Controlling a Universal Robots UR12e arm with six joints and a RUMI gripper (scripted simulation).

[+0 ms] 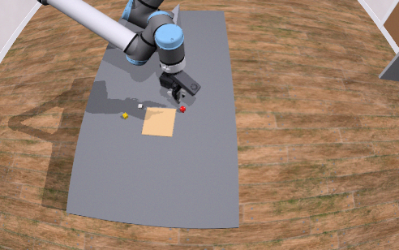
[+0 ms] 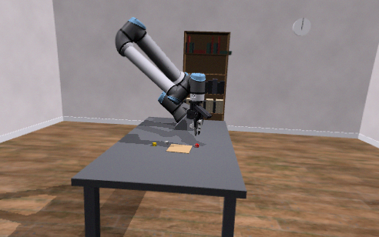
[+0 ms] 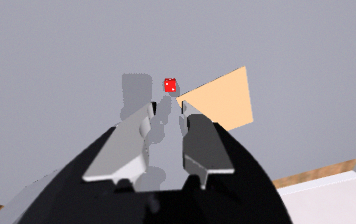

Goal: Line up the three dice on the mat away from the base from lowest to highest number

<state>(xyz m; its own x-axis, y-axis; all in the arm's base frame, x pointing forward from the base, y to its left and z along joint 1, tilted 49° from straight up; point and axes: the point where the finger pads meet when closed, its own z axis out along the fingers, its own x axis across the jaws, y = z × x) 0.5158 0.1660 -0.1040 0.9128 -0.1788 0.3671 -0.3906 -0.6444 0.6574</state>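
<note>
A tan mat (image 1: 159,122) lies on the grey table; it also shows in the wrist view (image 3: 220,100). A red die (image 1: 182,109) sits on the table just off the mat's far right corner. A white die (image 1: 140,105) sits just off the far left corner. A yellow die (image 1: 125,115) lies farther left. None of the dice is on the mat. My gripper (image 1: 178,95) hangs above the table, just on the base side of the red die. In the wrist view its fingers stand a narrow gap apart with nothing between them, and the red die (image 3: 170,85) lies beyond the tips.
The arm's shadow falls across the table's far left part. The table edge (image 3: 320,172) and wooden floor show at the wrist view's lower right. A bookshelf (image 2: 207,75) stands by the back wall.
</note>
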